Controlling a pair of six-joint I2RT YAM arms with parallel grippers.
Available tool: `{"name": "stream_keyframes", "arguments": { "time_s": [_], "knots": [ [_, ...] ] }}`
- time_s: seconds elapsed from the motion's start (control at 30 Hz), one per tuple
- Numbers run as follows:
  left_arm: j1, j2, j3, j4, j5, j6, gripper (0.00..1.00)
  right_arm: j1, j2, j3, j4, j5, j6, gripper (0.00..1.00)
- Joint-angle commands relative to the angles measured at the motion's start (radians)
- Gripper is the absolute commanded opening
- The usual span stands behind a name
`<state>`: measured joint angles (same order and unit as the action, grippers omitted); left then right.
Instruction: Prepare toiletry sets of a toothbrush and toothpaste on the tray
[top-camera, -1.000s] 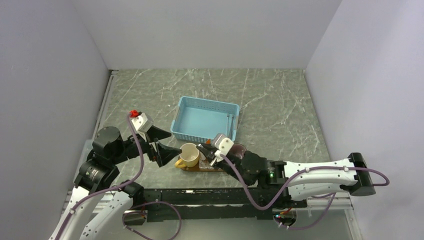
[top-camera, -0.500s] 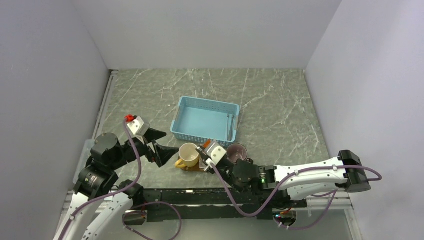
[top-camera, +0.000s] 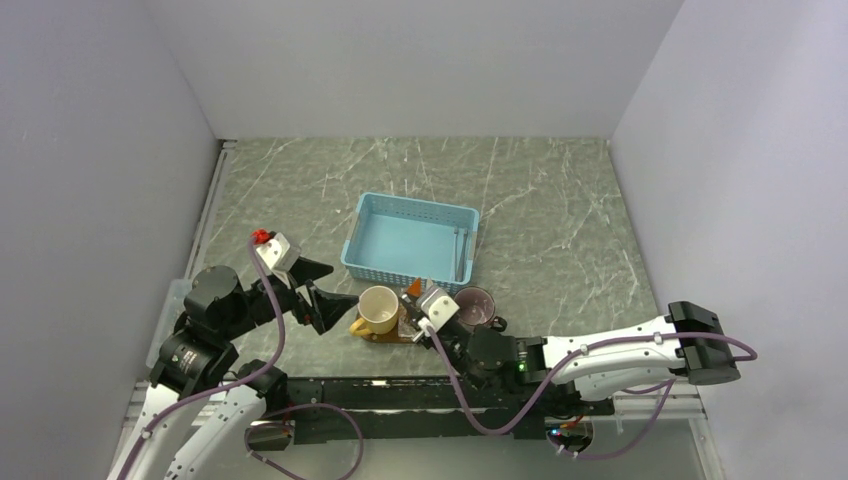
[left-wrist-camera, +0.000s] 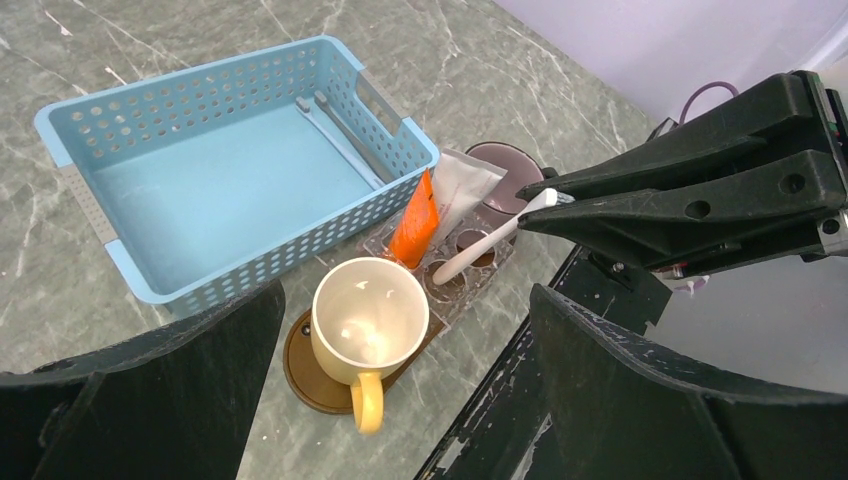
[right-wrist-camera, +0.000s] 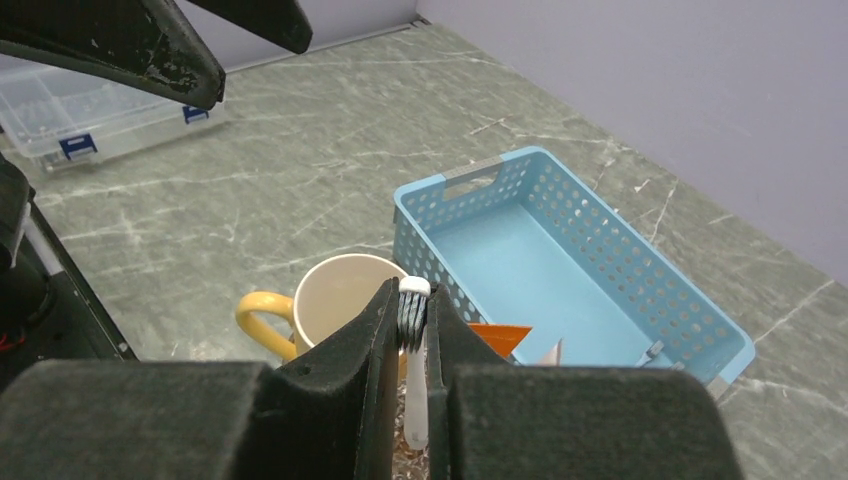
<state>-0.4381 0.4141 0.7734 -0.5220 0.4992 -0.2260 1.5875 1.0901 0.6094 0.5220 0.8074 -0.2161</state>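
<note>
Toothbrush (left-wrist-camera: 487, 240) is held at its bristle end between the fingers of the right tool (right-wrist-camera: 412, 300), which is closed narrowly on it. Its handle slants down to a clear holder (left-wrist-camera: 458, 292) on the tray (left-wrist-camera: 300, 368). In the same holder the orange tube (left-wrist-camera: 413, 222) and the white tube (left-wrist-camera: 462, 183) are stood upright, just beside the near long wall of the blue basket (left-wrist-camera: 200, 85); whether they touch it cannot be told. The tray is placed at the near edge of the counter (top-camera: 560, 200). A yellow mug (left-wrist-camera: 368, 318) is set on the tray's left end and a purple mug (top-camera: 476, 305) is seen just right of the holder, so the holder is closed in on three sides. The left tool (top-camera: 340, 284) is spread wide, with nothing in it, near the left of the yellow mug. Bare counter is seen beyond the basket and on both its sides. No print on the tubes can be read. Blue latches are seen on a clear box (right-wrist-camera: 80, 120).
</note>
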Motion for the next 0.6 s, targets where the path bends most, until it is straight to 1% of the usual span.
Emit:
{"name": "stream_keyframes", "arguments": {
  "time_s": [0.0,0.13,0.4,0.57],
  "knots": [
    [-0.001,0.002,0.0,0.019,-0.008,0.0,0.99,0.002,-0.002,-0.028,0.115,0.056,0.044,0.0],
    [-0.002,0.008,-0.001,0.018,-0.008,-0.002,0.99,-0.003,-0.007,-0.058,0.149,0.075,0.087,0.0],
    [-0.002,0.012,-0.001,0.018,-0.004,-0.004,0.99,-0.024,0.004,-0.066,0.13,0.092,0.156,0.0],
    [-0.002,0.013,-0.002,0.018,-0.003,-0.003,0.99,-0.033,0.014,-0.082,0.152,0.108,0.185,0.0]
  ]
}}
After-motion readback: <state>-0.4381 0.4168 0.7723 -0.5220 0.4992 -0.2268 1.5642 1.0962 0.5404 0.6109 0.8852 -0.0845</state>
